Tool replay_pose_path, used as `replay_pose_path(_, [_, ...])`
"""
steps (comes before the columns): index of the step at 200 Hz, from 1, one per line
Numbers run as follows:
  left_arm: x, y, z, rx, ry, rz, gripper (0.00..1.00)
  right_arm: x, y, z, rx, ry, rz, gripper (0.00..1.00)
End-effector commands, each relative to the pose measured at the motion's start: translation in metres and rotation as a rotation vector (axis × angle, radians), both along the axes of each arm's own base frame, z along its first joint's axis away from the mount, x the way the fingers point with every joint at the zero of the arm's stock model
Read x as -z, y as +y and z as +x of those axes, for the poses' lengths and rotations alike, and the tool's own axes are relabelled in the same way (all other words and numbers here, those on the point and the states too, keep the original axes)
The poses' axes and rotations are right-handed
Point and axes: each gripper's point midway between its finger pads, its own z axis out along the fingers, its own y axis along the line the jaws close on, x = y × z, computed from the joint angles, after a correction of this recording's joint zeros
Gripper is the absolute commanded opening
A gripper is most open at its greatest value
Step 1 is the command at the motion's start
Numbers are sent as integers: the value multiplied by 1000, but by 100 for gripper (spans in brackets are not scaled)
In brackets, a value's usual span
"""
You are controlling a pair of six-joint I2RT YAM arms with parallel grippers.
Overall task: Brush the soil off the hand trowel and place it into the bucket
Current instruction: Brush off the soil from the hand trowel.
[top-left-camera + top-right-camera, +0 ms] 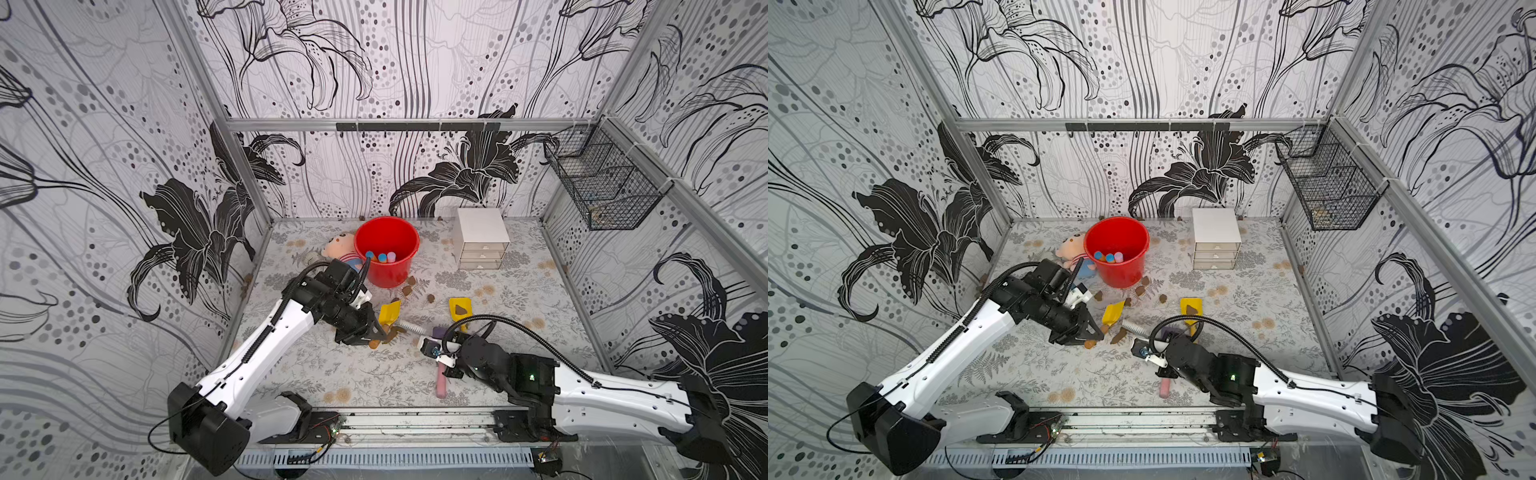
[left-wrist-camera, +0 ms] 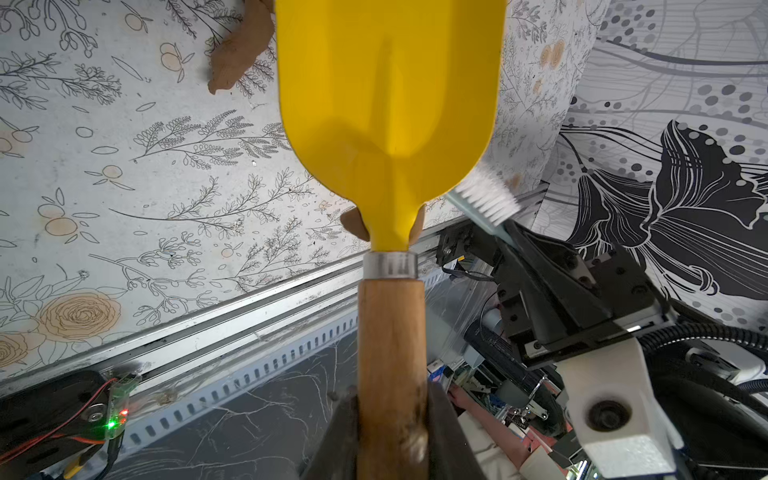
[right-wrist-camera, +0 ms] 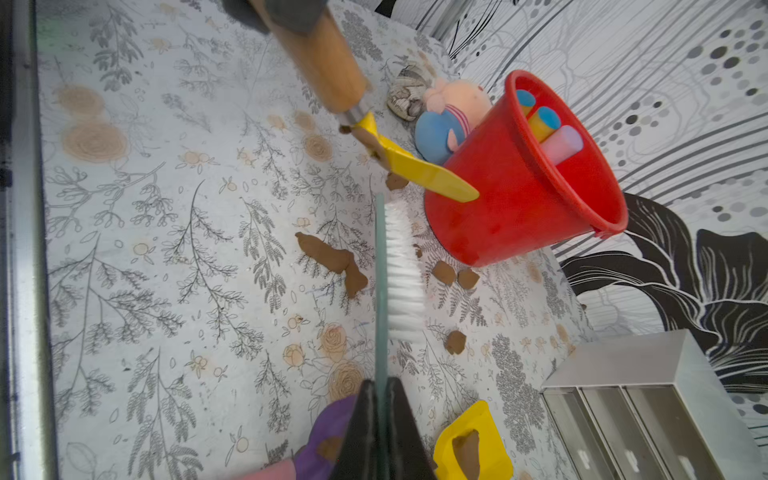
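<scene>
Top views, left gripper (image 1: pixel 376 328): is clamping the wooden handle of the hand trowel (image 1: pixel 390 312), with the yellow blade pointing toward the bucket (image 1: pixel 388 275).
Top views, hand trowel: is hanging in front of the bucket, apart from it and not inside.
Top views, right gripper (image 1: pixel 428 336): is holding the brush (image 1: pixel 409 327), its white bristles reaching just beside the blade's near end.
Top views, soil (image 1: pixel 409 287): brown clumps are lying scattered on the table (image 1: pixel 332 374) between bucket and trowel.
Top views, surroundings: a second yellow trowel (image 1: pixel 460 301) is lying on the right arm's side and carrying a clump; a plush toy (image 1: pixel 340 247) is leaning beside the bucket.
Left wrist, left gripper (image 2: pixel 392 436): fingers are pinching the handle from both sides; the blade face is showing clean yellow, with brown lumps peeking from behind its neck.
Left wrist, brush (image 2: pixel 488 199): bristles are sitting at the blade's edge; contact unclear.
Right wrist, right gripper (image 3: pixel 380 428): jaws are pressing tight on the thin brush handle.
Right wrist, hand trowel (image 3: pixel 419 170): is showing edge-on, with a soil lump clinging near the neck.
Right wrist, bucket (image 3: pixel 511 216): is standing upright and holding coloured cylinders.
</scene>
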Motion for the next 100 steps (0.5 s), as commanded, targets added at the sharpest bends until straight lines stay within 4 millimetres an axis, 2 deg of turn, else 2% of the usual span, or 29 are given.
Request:
replay_pose_path(1, [-5,-1,4,-4,-22,-11,0,3,24,-18,-99,50,-7,0])
replay_pose_path(28, [-1,-2,4,-22,-19,-23,0,-16,54,-23,-163,49,67,0])
replay_pose_path(44, [1,-2,4,-23,-21,-21,0,-29,62,-24,-180,38,123,0])
replay_pose_path(76, [4,-1,4,-20,-23,-17,0,-41,56,-21,-150,31,200,0])
replay_pose_path(100, [5,-1,4,-11,-26,-13,0,-30,40,-3,-38,27,175,0])
